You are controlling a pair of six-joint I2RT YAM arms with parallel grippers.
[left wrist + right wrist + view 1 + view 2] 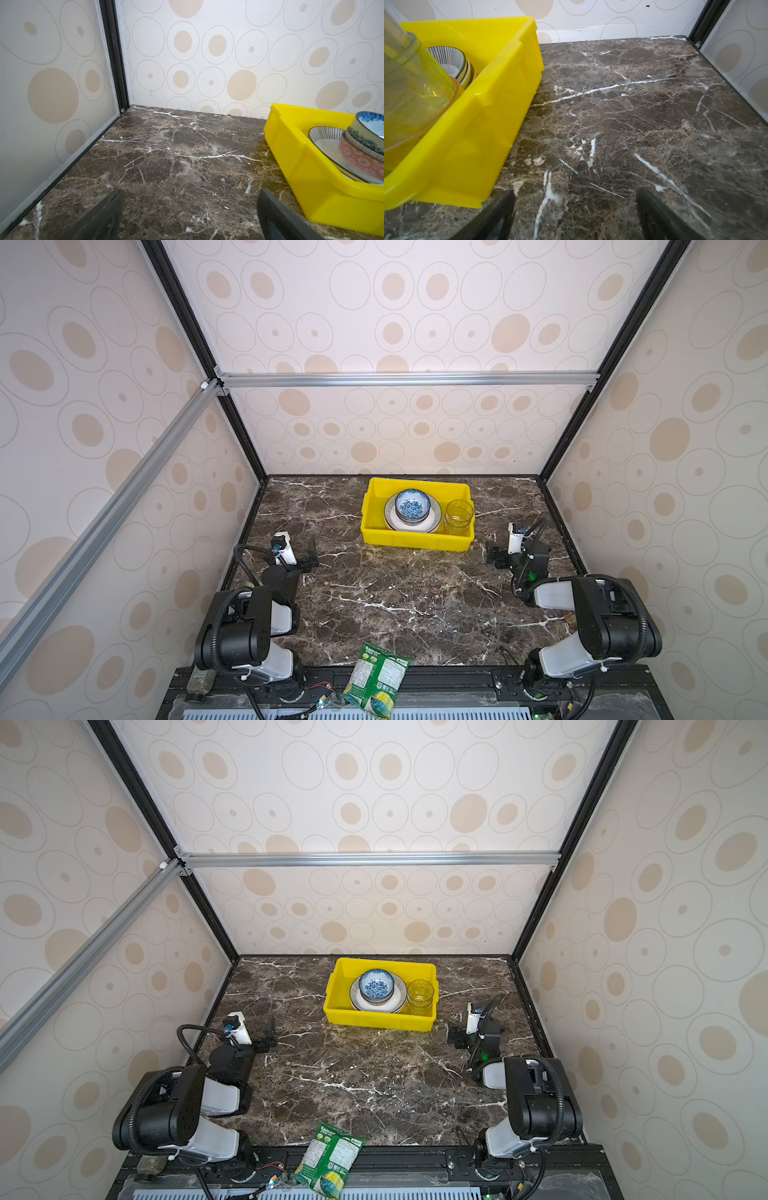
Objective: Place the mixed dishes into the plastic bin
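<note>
1. We see the yellow plastic bin (374, 526) upright near the far edge of the worktop (395, 593)
2. In it we find a striped-rim plate (435, 512)
3. On the plate sits a stack of bowls (362, 160), with the blue floral bowl (412, 502) on top
4. An amber glass tumbler (458, 516) stands upright at the bin's right end, just beside the plate

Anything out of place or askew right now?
Only the green printed snack packet: it hangs over the marble table's front edge onto the black rail. Dishes sit inside the yellow plastic bin.
</note>
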